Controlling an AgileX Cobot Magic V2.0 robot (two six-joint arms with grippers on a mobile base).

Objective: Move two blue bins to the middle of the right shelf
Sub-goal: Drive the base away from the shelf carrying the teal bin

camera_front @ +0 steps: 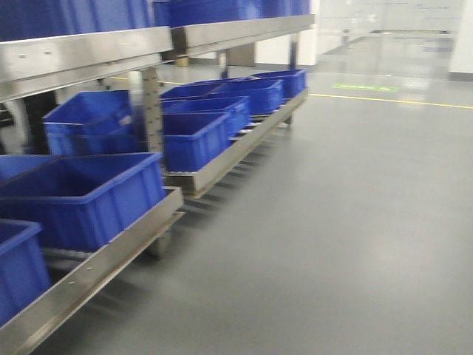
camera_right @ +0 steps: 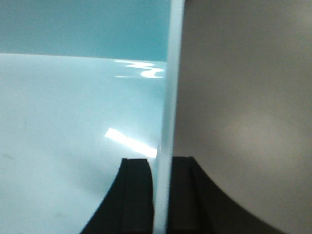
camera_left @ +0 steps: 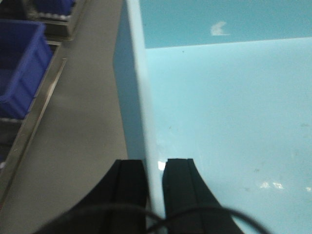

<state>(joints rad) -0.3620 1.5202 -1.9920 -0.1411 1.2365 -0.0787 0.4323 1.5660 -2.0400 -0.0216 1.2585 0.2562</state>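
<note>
Left gripper (camera_left: 155, 168) is clamped on the left wall of the bin (camera_left: 229, 107), and right gripper (camera_right: 164, 168) is clamped on its right wall. The bin hangs between the arms over the floor (camera_front: 355, 222). The shelves (camera_front: 89, 48) are off to the left. Likely mid-carry, with placement not yet done.

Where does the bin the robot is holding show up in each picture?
Front view: not in it.
Left wrist view: the bin fills the right side, its left wall clamped in the left gripper.
Right wrist view: it fills the left side, its wall in the right gripper.
Shared landmark: grey floor.
</note>
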